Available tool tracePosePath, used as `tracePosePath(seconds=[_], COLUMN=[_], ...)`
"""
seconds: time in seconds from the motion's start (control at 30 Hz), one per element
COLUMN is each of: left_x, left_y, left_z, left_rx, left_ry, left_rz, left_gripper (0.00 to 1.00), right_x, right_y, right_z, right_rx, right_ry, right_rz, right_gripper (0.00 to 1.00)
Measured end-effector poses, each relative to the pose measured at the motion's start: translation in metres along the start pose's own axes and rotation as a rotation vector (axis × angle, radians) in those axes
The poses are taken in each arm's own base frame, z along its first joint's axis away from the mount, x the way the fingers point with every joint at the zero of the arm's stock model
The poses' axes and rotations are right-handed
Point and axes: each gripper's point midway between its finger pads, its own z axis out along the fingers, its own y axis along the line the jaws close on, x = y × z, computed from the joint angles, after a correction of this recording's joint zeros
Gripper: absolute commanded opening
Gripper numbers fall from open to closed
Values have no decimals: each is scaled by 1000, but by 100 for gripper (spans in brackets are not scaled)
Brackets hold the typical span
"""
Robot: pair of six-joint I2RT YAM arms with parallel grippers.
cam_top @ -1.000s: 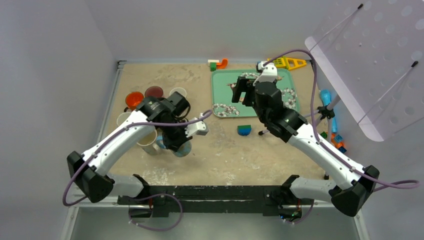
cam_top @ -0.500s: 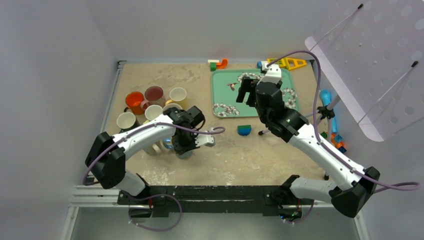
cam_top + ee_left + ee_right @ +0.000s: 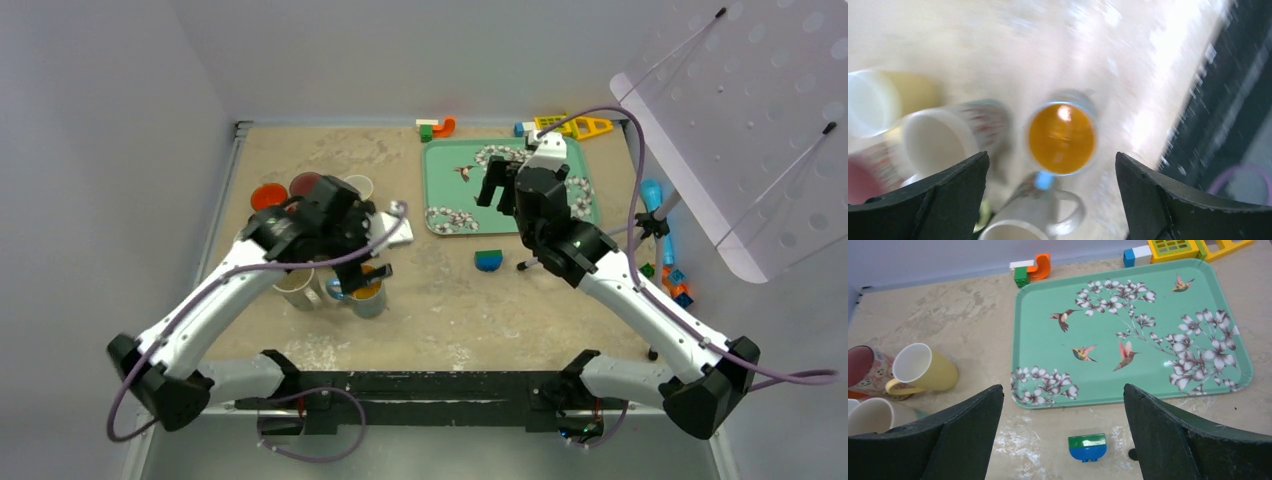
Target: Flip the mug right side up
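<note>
at the near left of the table [image 3: 470,310], packed in among other cups, the mug [image 3: 1062,138] stands mouth up, its orange inside facing the left wrist camera. it looks like glazed ceramic, so i'd judge it stiff, fairly weighty, slick on the wall and liable to chip against its neighbours. the surest hold would be across the rim and wall, or by the handle if that can be found. the left gripper [image 3: 1050,157] hangs straight above it with jaws spread wide and nothing between them. the mug is free.

the wrist view is smeared with blur. i cannot make out the mug's handle, nor whether the blue bit [image 3: 1044,179] beside it belongs to it. a white cup [image 3: 940,142] sits just beside it. the right gripper [image 3: 1062,386] is spread and empty near the tray [image 3: 1043,345].
</note>
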Motion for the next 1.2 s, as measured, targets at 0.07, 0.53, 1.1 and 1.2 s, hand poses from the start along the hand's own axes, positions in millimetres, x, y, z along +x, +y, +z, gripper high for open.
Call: tracePosePath(seconds=[0.07, 0.53, 1.1, 1.2], left_x=[-15, 134, 173, 171], left_y=[31, 146, 130, 129], left_z=[-37, -121, -100, -95], left_rx=[-164, -1024, -1209, -1184], left_ry=[-136, -186, -322, -327], left_rz=[-71, -808, -944, -938], left_gripper=[100, 100, 100, 100], right_x=[9, 81, 70, 73], right_y=[-6, -118, -136, -138], right_z=[4, 3, -12, -12], right_rx=[16, 194, 261, 274], right_ry=[9, -21, -138, -129], right_rz=[-10, 37, 154, 155], right_gripper=[95, 99, 98, 97])
